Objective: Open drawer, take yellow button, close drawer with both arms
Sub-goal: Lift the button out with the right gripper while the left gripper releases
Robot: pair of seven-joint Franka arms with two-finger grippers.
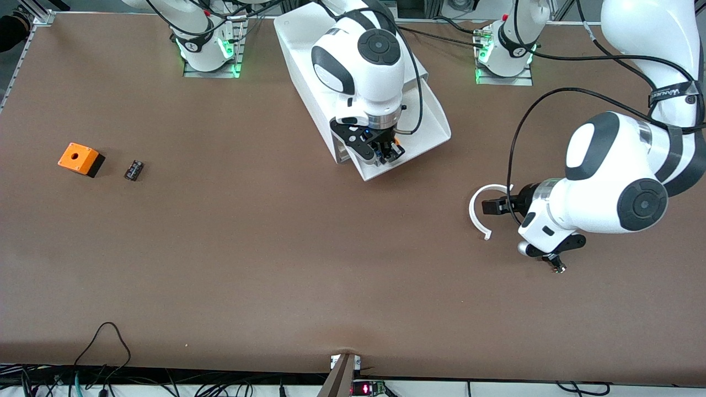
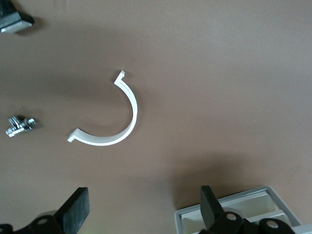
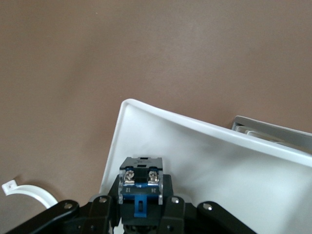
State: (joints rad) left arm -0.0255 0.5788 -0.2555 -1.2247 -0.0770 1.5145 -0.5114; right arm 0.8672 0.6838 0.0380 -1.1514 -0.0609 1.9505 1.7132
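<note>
While the drawer [image 1: 411, 138] is out | right gripper [image 1: 386, 151] pinches the button [image 3: 140, 187] inside | left gripper [image 2: 144, 209] moves wide over the table [image 1: 276, 264] | left: lift out, close.

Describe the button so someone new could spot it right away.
Find the big white cabinet mid-table; its top drawer is pulled out. Over that tray, the right claw is shut on the button, a small black-and-blue block with two silver screws, unlike the orange cube.

Matt brown table [image 1: 220, 264], smooth white plastic drawer [image 1: 436, 124], glossy white arms [image 1: 601, 187]
</note>
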